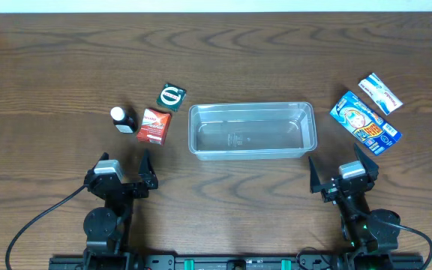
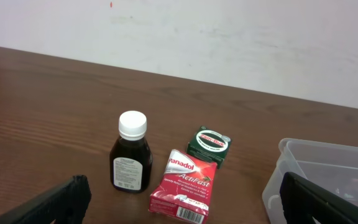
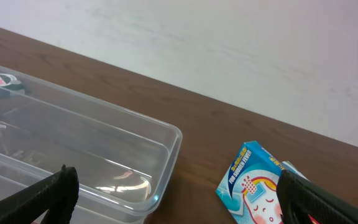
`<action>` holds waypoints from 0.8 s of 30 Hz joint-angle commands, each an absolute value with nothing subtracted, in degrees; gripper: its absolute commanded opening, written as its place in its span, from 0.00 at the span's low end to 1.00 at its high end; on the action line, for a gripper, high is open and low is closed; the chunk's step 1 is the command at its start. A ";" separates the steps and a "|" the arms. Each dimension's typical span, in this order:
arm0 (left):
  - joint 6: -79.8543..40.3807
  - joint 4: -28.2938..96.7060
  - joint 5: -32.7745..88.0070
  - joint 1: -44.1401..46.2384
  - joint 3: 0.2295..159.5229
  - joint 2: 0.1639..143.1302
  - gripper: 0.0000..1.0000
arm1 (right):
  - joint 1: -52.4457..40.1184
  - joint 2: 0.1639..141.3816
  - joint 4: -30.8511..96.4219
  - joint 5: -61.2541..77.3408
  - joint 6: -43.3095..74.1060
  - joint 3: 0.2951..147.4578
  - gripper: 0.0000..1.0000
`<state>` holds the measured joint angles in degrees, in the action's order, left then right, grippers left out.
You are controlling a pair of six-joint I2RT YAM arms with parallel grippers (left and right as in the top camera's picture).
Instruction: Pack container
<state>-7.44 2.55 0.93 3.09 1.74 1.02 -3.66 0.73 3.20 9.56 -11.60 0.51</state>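
The container (image 1: 250, 106), a clear plastic tub w/ rounded corners, is sitting at ctr of the table (image 1: 231, 45), long side running left-right, just ahead of both arms. A small moulded mark is showing in its base, too faint to read.

The left gripper (image 1: 124, 165) is hovering near the table's front edge, jaws standing wide apart and holding nothing. Its dark fingers (image 2: 58, 202) are showing at the bottom corners of the left wrist view. The right gripper (image 1: 340, 163) is hovering on the other side, jaws also fully apart, nothing btwn them.

Left of the container, 3 items are sitting close together. The bottle (image 1: 124, 119) is standing upright: white cap, dark contents, small white label w/ print too tiny to read. Just beside it the red packet (image 1: 154, 125) is lying flat, reading "Panadol ActiFast" in the left wrist view. The green packet (image 1: 171, 97) is lying just behind that, w/ a white oval logo, wording not legible.

Right of the container, the blue box (image 1: 365, 122) is lying tilted, showing a cartoon face and yellow lettering I can't read for sure. The white packet (image 1: 380, 93) is lying just behind it, blue print unreadable.
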 commanded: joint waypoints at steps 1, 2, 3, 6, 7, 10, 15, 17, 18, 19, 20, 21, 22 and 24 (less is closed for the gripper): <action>-7.09 4.01 0.45 2.81 0.23 1.04 0.98 | -4.14 0.38 3.40 9.21 -11.20 0.32 0.99; -7.11 4.01 0.47 2.81 0.23 1.04 0.98 | -4.14 0.38 3.40 9.21 -11.20 0.32 0.99; -7.11 4.01 0.45 2.81 0.23 1.04 0.98 | -4.14 0.38 3.40 9.21 -11.20 0.32 0.99; -7.11 4.01 0.45 2.81 0.23 1.04 0.98 | -4.14 0.38 3.40 8.75 -11.68 0.32 0.99; -7.11 4.01 0.47 2.81 0.23 1.04 0.98 | -4.14 0.38 3.42 7.84 -12.51 0.32 0.99; -7.11 4.01 0.47 2.81 0.23 1.04 0.98 | -4.14 0.38 3.46 7.75 -12.47 0.32 0.99; -7.11 4.01 0.47 2.81 0.23 1.04 0.98 | -4.14 0.38 3.46 7.99 -9.45 0.32 0.99; -7.11 4.01 0.45 2.81 0.23 1.04 0.98 | -4.14 0.36 3.20 9.45 -5.78 0.69 0.99; -7.11 4.01 0.47 2.81 0.23 1.04 0.98 | -4.14 0.38 3.22 9.98 -4.58 1.21 0.99; -7.11 4.01 0.45 2.81 0.23 1.04 0.98 | -4.14 0.38 3.22 9.89 -4.34 1.78 0.99; -7.11 4.01 0.47 2.81 0.23 1.04 0.98 | -4.14 0.38 3.16 9.72 -4.40 2.28 0.99; -7.11 4.01 0.45 2.81 0.23 1.04 0.98 | -4.14 0.38 3.05 9.04 -4.43 3.11 0.99; -7.11 4.01 0.47 2.81 0.23 1.04 0.98 | -4.14 0.38 3.27 8.64 -4.73 4.01 0.99; -7.11 4.01 0.47 2.81 0.23 1.04 0.98 | -4.14 1.15 4.56 7.16 -5.43 6.87 0.99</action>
